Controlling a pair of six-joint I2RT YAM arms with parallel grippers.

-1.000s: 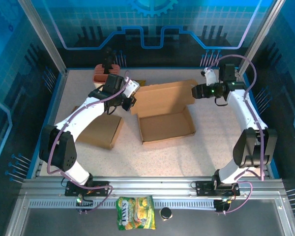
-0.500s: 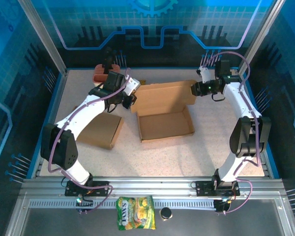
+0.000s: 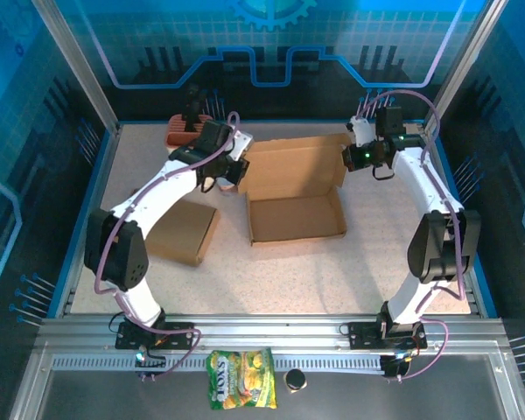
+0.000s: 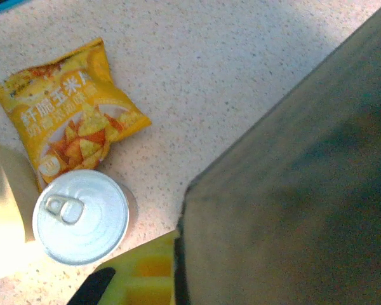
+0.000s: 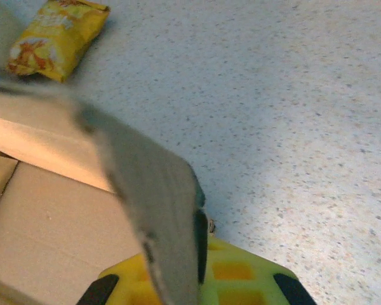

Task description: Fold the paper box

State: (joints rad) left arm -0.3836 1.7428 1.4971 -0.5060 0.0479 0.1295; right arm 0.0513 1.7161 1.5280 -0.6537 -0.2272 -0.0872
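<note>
The brown paper box (image 3: 296, 219) lies open in the middle of the table, its lid (image 3: 289, 171) standing up at the far side. My left gripper (image 3: 236, 169) is shut on the lid's left edge. In the left wrist view the shadowed cardboard flap (image 4: 292, 178) hides one of the fingers. My right gripper (image 3: 346, 158) is shut on the lid's right flap. In the right wrist view that flap (image 5: 152, 190) runs edge-on between the jaws, pressed against a dark finger (image 5: 200, 244).
A flat piece of cardboard (image 3: 179, 232) lies left of the box. An orange-red object (image 3: 185, 129) sits at the back left. Behind the lid are a yellow snack bag (image 4: 66, 108) and a silver can (image 4: 80, 216). Another snack bag (image 3: 240, 390) rests on the front rail.
My right gripper has closed on the lid's right flap. My left gripper has shifted toward the back with the lid's edge, and the lid stands more upright.
</note>
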